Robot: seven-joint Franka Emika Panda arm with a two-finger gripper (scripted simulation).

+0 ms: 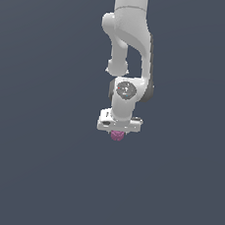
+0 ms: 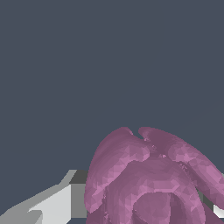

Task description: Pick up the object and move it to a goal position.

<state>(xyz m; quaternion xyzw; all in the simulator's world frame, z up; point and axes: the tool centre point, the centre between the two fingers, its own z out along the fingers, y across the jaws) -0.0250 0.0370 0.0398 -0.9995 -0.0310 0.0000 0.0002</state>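
Magenta-pink, roundish, bumpy berry-like lump (image 1: 117, 135): one item, very small beside the arm. In the exterior view it sits directly beneath the white gripper (image 1: 118, 130), tucked up against the gripper's underside, only its lower part showing. In the wrist view the same lump (image 2: 151, 179) fills the near field as a cluster of smooth, overlapping rounded lobes, pressed between two pale finger parts.

White gripper: one item, broad flat body with a small dark detail on the side toward the exterior view's left. Pointed straight down. A light grey and white finger (image 2: 57, 203) lies against one flank of the lump in the wrist view; a sliver of a second white finger (image 2: 218, 211) shows at the opposite flank. Fingers drawn in on the lump from both sides, gripping it.

White jointed robot arm (image 1: 131, 32): one item, glossy, with rounded housings and dark bands at the joints. It enters from the top edge of the exterior view near the middle and hangs vertically. A round grey wrist disc (image 1: 126, 90) with small red marks faces the camera above the gripper.

Dark slate-blue plain surface (image 1: 33, 174): uniform, unmarked, no edges or corners visible in either view, so the lump's place relative to them, and whether it touches the surface, cannot be told.
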